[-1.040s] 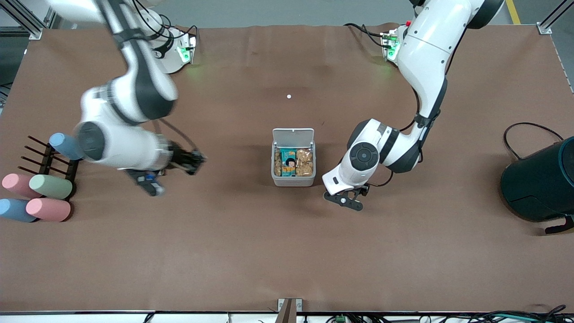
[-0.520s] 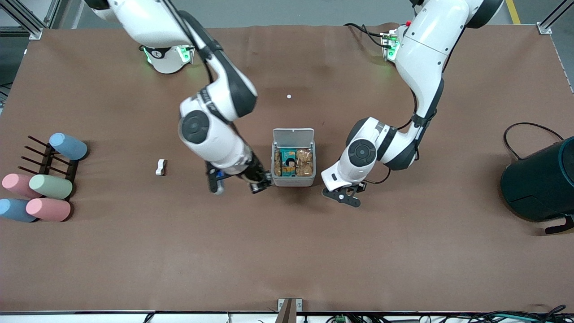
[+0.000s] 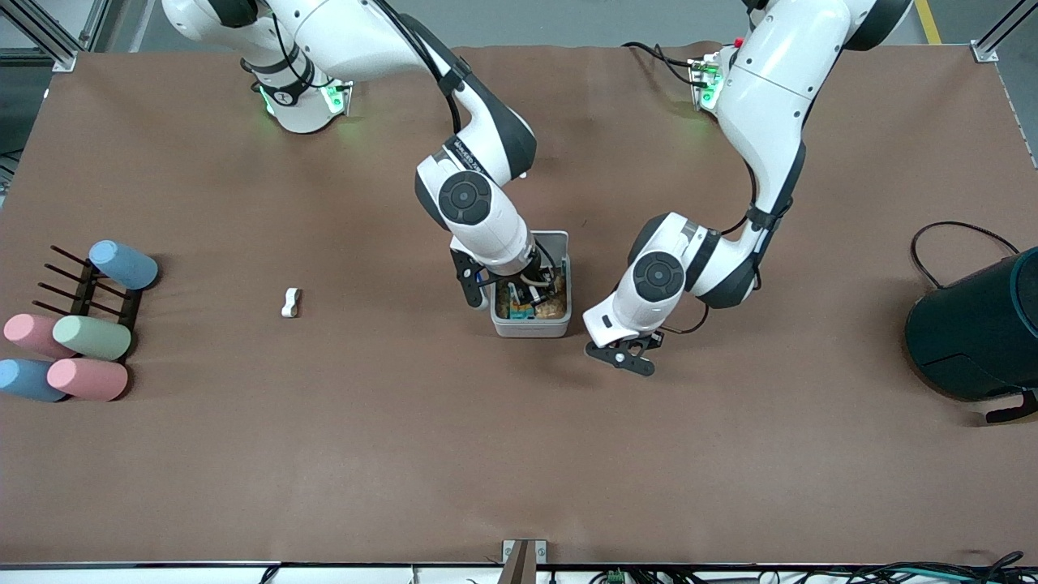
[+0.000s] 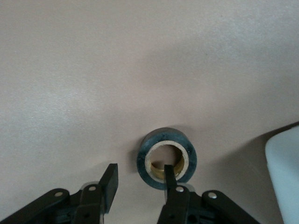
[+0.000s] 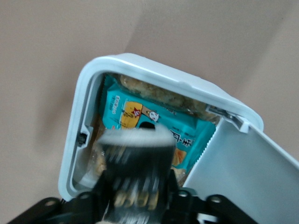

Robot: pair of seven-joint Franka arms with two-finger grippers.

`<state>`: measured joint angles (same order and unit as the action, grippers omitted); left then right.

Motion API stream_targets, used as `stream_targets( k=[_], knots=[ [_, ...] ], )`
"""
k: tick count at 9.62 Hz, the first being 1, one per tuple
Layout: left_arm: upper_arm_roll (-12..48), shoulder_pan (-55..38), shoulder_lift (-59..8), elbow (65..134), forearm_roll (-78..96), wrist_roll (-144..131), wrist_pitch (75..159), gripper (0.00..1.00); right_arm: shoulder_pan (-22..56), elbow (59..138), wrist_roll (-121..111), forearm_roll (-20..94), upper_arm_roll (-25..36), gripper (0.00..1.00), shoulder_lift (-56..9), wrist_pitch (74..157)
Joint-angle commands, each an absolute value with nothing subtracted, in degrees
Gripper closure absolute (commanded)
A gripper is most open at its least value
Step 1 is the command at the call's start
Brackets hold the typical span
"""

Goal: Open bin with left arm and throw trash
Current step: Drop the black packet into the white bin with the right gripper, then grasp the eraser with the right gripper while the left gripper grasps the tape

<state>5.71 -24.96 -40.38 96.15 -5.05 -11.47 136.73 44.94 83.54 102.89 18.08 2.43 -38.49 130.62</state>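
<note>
The bin [image 3: 531, 328] stands mid-table with its lid [image 5: 247, 172] swung up, and snack packets [image 5: 140, 116] lie inside. My right gripper [image 3: 535, 292] hangs over the open bin. The black packet [image 5: 135, 172] of trash shows as a blur between its parted fingers while everything else is sharp. My left gripper [image 4: 140, 179] sits low over the table beside the bin [image 4: 285, 168], toward the left arm's end. It is open, with one fingertip [image 4: 169, 179] in front of the hole of the dark tape roll [image 4: 167, 157] and the other outside it. The white bone-shaped piece [image 3: 290, 302] lies toward the right arm's end.
Pastel cylinders [image 3: 89, 337] lie on and beside a black rack [image 3: 81, 288] at the right arm's end. A large dark teal cylinder [image 3: 981, 332] with a black cable [image 3: 957, 231] sits at the left arm's end.
My right arm swung from near the rack to over the bin with the black packet, and its fingers parted. My left gripper's fingers narrowed and it barely moved.
</note>
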Motion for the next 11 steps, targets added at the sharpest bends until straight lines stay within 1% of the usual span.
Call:
stream_targets(
  k=[1,3,4,5,6,7,8,10,11],
  knots=[
    [5.7,-23.7,-39.7,96.2,-6.2,-11.7,137.5,0.53,42.6,82.6,102.9,19.4,2.7,0.01,-38.1,127.3],
    [5.7,-23.7,-40.0,95.2,-6.1,-11.7,137.5,0.53,39.1,81.7,102.2,19.2,3.0,0.01,-36.8,119.8],
    [5.7,-23.8,-40.7,94.6,-5.7,-12.3,137.5,0.53,35.3,79.7,101.6,19.0,3.0,0.01,-34.7,113.4],
    [5.7,-24.0,-41.0,94.0,-5.5,-12.9,137.5,0.53,30.5,77.5,99.6,19.2,3.0,0.01,-33.9,106.9],
    [5.8,-24.2,-40.9,93.9,-5.5,-13.4,137.5,0.53,27.0,77.2,98.4,18.3,3.2,0.01,-33.1,103.2],
    [5.8,-24.3,-41.0,94.0,-5.5,-13.8,137.5,0.53,23.2,78.5,90.6,16.0,3.3,0.01,-32.8,100.1],
    [5.8,-24.4,-41.3,94.0,-5.5,-14.1,137.5,0.53,19.0,80.6,78.2,14.3,3.3,0.01,-32.8,99.0],
    [5.8,-24.5,-41.7,93.9,-5.7,-14.2,137.5,0.53,11.5,85.4,58.1,10.8,3.3,0.01,-32.8,99.7],
    [5.8,-24.7,-42.1,93.9,-5.6,-14.2,137.7,0.53,9.9,90.4,51.9,7.4,3.3,0.01,-32.6,103.9]
  ],
)
